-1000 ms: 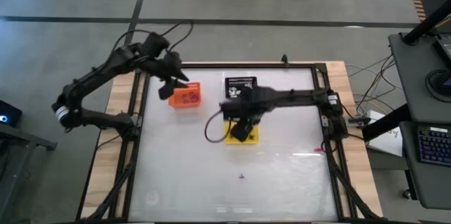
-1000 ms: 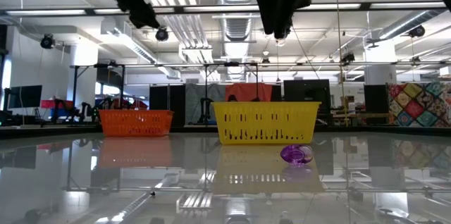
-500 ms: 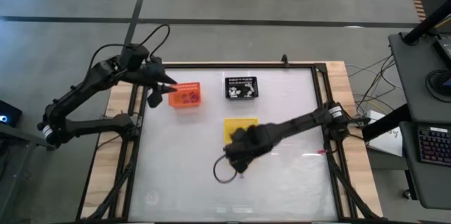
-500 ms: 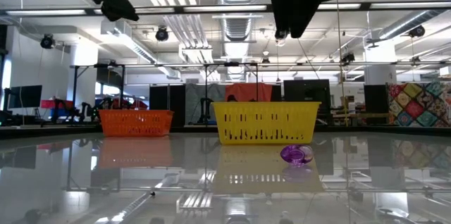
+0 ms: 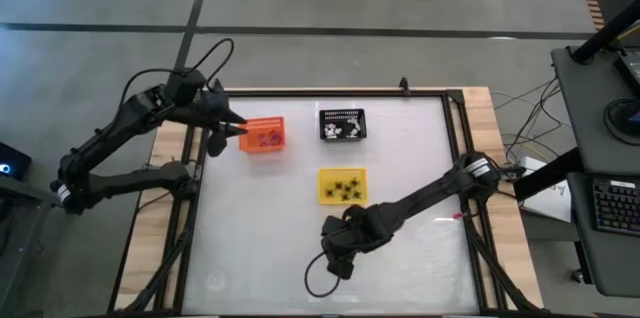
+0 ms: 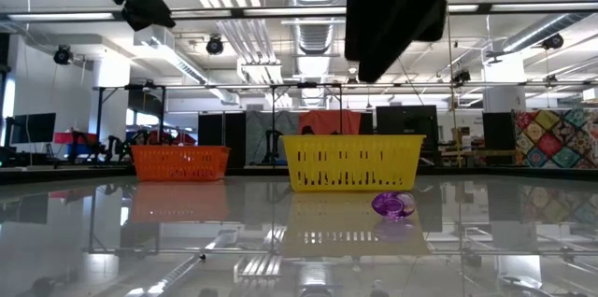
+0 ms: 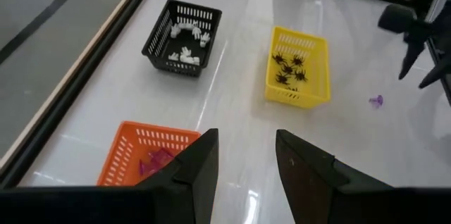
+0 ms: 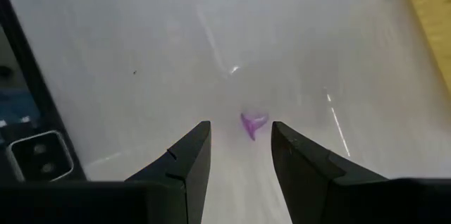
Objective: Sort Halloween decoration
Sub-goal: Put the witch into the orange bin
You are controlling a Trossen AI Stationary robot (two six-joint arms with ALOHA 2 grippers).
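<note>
A glossy white bench in a wooden frame stood in an open workshop with ceiling ducts and monitors visible beyond it in the low view. Three small baskets sat toward its far side: an orange basket holding purple pieces, a black basket holding white pieces, and a yellow basket holding black spider-like pieces. One purple piece of the Halloween decoration lay alone on the bare surface, well apart from the baskets and nearer the front edge; the low view showed it in front of the yellow basket. The right pincer hung above this piece with its fingers spread, the piece showing just beyond and between the fingertips; it held nothing. The left pincer waited near the orange basket at the far left corner, its fingers likewise spread and empty.

Hazards judged from this position: the piece was tiny and lay on a slick, reflective surface, so a descent slightly off centre could let one finger nudge it aside and send it skidding from between the jaws. Closing too high would miss it; pressing too low would drive the fingertips into the bench. Its stemmed, rounded shape could roll or squirt out under a pinch. Should the grasp succeed, the carry toward the orange basket would pass close to the yellow basket and the waiting left arm, where a clipped rim or a dropped piece could mix the colours
</note>
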